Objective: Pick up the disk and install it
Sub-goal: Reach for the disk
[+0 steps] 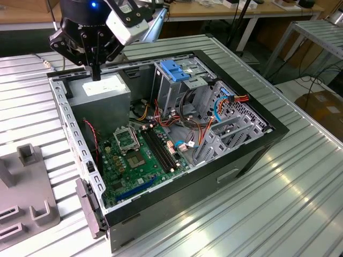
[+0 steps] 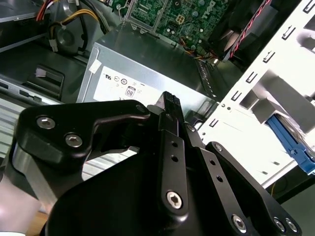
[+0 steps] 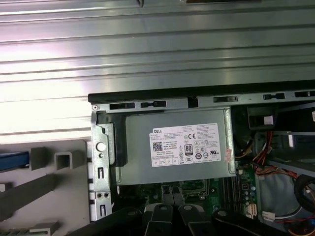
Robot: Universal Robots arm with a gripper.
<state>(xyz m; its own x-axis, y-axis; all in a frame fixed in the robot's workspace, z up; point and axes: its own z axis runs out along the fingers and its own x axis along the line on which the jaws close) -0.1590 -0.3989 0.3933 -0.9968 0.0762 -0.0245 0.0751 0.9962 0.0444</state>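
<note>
With gripper (image 1: 95,75) pressed together on nothing above the supply (image 1: 104,91), could well snag the case (image 1: 67,118) wall if swung low toward the disk (image 3: 12,160).

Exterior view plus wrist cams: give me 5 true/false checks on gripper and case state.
1. The gripper hangs over the power supply. True.
2. The jaws are clamped on the disk. False: they are shut with nothing between them.
3. The case is open, with the motherboard exposed. True.
4. The blue bracket lies on the motherboard. False: it sits atop the silver drive cage.
5. The case rests on a wooden bench. False: it rests on a slatted metal table.
</note>
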